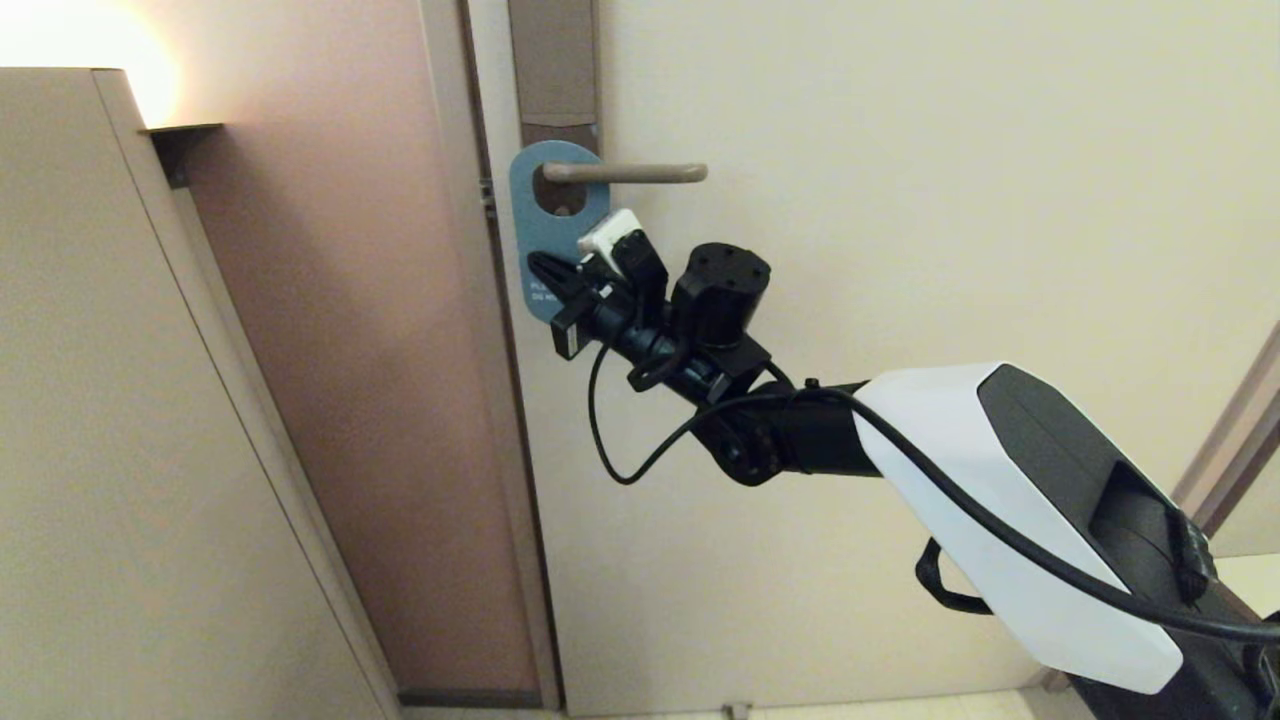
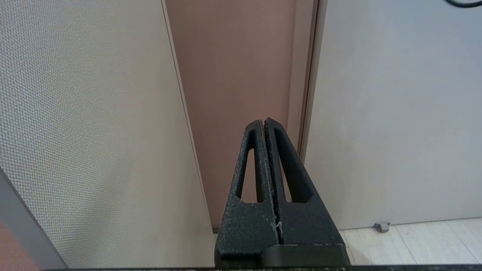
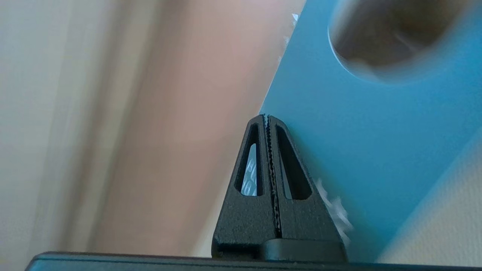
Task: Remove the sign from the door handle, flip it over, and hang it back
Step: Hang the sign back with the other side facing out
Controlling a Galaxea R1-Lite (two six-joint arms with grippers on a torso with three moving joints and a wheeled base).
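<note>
The sign hangs blue side out, its round hole over the door handle, a slim taupe lever on a tall brownish backplate. My right gripper reaches in from the right and is shut on the sign's left edge, below the hole. In the right wrist view the sign runs edge-on between the closed fingers of the right gripper; its blue, white-lettered side shows through one finger's slot. The left gripper is shut on nothing, parked low and facing the door's bottom corner.
The cream door fills the right. A pinkish wall strip and a beige panel stand left of the frame. My right forearm crosses the lower right with a loose cable. A small doorstop sits on the floor.
</note>
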